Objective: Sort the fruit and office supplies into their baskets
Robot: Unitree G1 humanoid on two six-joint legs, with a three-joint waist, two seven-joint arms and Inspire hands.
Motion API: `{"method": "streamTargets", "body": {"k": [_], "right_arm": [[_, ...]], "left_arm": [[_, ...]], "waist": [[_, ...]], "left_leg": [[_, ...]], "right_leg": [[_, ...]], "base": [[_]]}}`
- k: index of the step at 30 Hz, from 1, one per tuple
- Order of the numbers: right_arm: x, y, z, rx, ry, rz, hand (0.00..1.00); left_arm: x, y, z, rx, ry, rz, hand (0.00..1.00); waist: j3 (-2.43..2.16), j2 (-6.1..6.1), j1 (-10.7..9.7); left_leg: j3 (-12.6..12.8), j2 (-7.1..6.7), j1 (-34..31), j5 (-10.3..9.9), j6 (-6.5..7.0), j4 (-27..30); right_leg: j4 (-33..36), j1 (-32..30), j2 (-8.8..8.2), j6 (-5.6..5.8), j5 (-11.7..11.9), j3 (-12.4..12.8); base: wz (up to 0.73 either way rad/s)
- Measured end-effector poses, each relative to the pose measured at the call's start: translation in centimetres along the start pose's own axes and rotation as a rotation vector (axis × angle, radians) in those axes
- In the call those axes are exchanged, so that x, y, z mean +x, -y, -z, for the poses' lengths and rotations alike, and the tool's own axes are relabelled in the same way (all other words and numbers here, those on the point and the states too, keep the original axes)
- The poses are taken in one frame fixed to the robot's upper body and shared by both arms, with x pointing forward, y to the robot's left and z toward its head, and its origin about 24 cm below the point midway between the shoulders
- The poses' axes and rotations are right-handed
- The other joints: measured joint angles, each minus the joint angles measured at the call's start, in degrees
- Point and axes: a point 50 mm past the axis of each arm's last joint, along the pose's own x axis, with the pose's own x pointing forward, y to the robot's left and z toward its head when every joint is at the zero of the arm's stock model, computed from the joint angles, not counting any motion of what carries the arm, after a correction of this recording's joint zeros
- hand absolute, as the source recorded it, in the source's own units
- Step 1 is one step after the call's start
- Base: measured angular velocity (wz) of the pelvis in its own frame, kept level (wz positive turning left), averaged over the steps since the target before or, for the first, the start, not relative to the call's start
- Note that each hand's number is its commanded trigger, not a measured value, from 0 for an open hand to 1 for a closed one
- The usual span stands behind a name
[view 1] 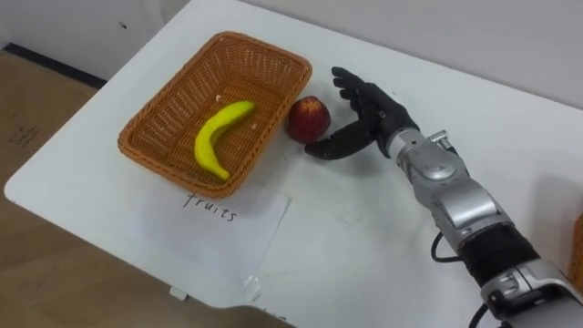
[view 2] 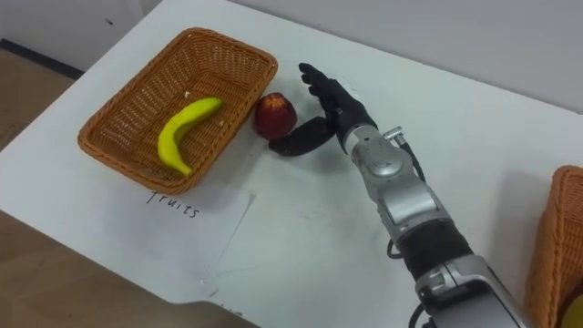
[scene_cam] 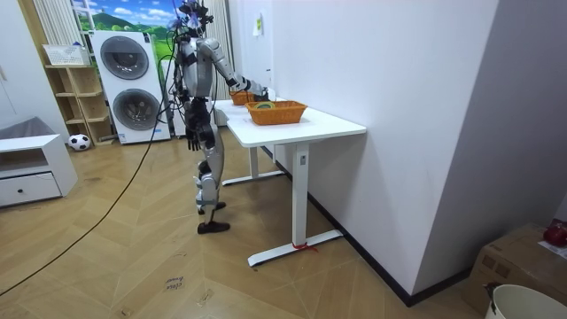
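The right arm reaches in from the lower right across the white bench point(view 1: 364, 237), forearm stretched out low over the top. The right hand point(view 1: 372, 111) is wide open: its fingers are straight and spread, pointing up and away, and the thumb is stretched sideways along the bench toward the apple point(view 1: 309, 117). The thumb tip lies at the apple's foot, right beside it or just touching, and nothing is held.

The apple sits on the bench, against the outside of the fruit basket point(view 1: 168, 96) at its right side. It is not in the basket. A banana point(view 1: 219, 137) lies inside on the wicker floor. A sheet of paper point(view 1: 228, 232) with handwriting lies flat on the bench just in front of the basket. A second basket point(view 2: 557, 228) stands well apart at the right edge.

In the room view the robot stands upright at the bench's long side, right arm out over the top. The left hand point(scene_cam: 192, 141) hangs by its hip, too small to tell its state. Two washing machines point(scene_cam: 133, 84) stand behind it.
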Motion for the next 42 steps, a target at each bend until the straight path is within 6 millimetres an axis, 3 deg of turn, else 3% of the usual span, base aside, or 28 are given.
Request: {"method": "streamTargets", "body": {"k": [16, 32, 42], "right_arm": [[0.0, -0.5, -0.1, -0.011, 0.017, -0.011, 0.00], [0.2, -1.7, -0.7, -0.015, 0.056, -0.032, 0.00], [0.3, -1.9, -0.8, -0.011, 0.060, -0.030, 0.00]], "left_arm": [[0.0, 0.0, 0.0, 0.002, 0.005, -0.003, 0.00], [0.0, 0.5, -0.1, 0.037, 0.010, -0.011, 0.00], [0.0, 0.6, -0.1, 0.037, 0.007, -0.009, 0.00]], "waist": [[0.14, 0.03, -0.05], [0.61, 0.57, -0.05], [0.57, 0.73, -0.05]], "left_leg": [[0.08, 0.01, 0.11, 0.00, 0.00, -0.42], [0.58, 0.53, 0.03, -0.25, -0.40, -0.48], [0.64, 0.52, 0.00, -0.25, -0.40, -0.46]], "right_leg": [[-0.06, -0.06, 0.02, 0.00, 0.00, -0.02], [-0.04, -0.41, 0.43, 0.00, 0.00, -0.01], [-0.01, -0.46, 0.39, 0.00, 0.00, -0.12]], "base": [[0.00], [0.00], [0.00]]}}
